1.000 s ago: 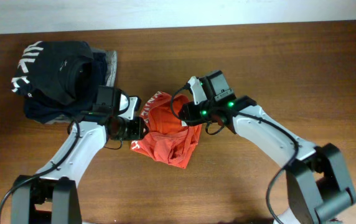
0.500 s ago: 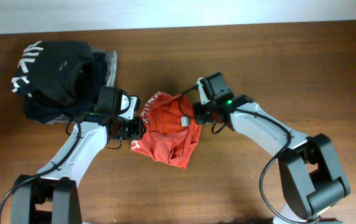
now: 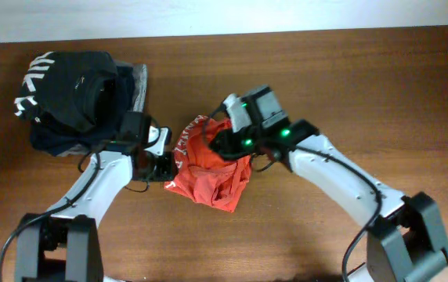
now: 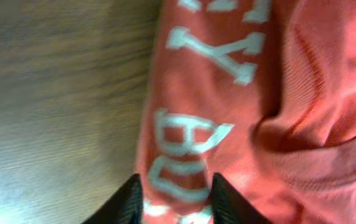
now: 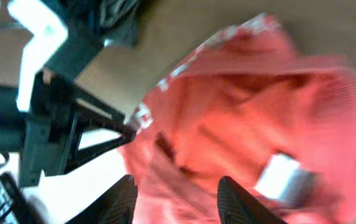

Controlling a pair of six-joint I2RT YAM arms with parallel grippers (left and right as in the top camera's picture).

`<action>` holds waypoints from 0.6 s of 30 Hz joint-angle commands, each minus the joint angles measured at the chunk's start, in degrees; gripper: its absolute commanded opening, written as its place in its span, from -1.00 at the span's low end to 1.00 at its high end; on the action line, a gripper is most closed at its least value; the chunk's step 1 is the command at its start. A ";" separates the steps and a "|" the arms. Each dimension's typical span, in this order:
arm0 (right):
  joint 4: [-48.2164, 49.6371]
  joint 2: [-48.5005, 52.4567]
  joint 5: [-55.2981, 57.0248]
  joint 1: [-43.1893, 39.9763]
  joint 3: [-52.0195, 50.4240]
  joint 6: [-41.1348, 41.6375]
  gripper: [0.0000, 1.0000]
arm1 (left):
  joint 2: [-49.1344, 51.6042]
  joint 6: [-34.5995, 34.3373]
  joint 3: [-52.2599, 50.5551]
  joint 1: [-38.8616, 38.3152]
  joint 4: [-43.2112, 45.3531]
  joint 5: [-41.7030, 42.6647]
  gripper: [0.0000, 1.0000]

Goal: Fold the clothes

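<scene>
Count, left to right: 1 pile of dark clothes at the upper left of the table [image 3: 365, 70] in the overhead view. I make out 3 pieces: black garment [image 3: 71, 86] on top, navy garment [image 3: 52, 139] under it, grey garment [image 3: 139, 82] showing at the pile's right edge. Then 2 arms, 2 claws and 1 orange-red T-shirt [image 3: 208, 176]. The shirt is crumpled mid-table, just right of the pile and not touching it.

My left claw [image 3: 171, 163] is at the shirt's left edge. In the left wrist view my two fingers [image 4: 127, 200] stand apart with printed cloth between them. Can't tell if they pinch it or just straddle it.

My right claw [image 3: 219, 141] is over the shirt's upper part, right of the left claw and near it. The right wrist view is blurred. Fingers [image 5: 240, 202] are apart, with red cloth behind the gap. Blur hides whether the tips touch it.

Writing:
- Black garment: white block letters [image 3: 32, 86] run over a fold, only partly visible. Unreadable.
- Shirt: white lettering [image 4: 184, 149] runs along the left edge, sideways in the left wrist view. One glyph reads Y. The pair nearest my fingers reads "BO" or "80", can't settle which. The full word is cut off.
- Shirt: 1 small white patch [image 5: 281, 174] in the right wrist view, too blurred to read.
</scene>
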 commanded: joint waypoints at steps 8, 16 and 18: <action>7.45 11.21 6.40 6.21 0.26 2.38 -0.05 | -13.09 2.05 2.10 3.48 -5.51 -0.37 0.35; 11.69 13.00 7.65 7.21 0.26 2.43 -0.08 | -14.16 2.05 2.10 3.48 -7.19 -0.37 0.40; 12.17 13.55 7.93 7.21 0.26 2.45 -0.16 | -14.19 2.05 2.10 3.48 -7.21 -0.37 0.40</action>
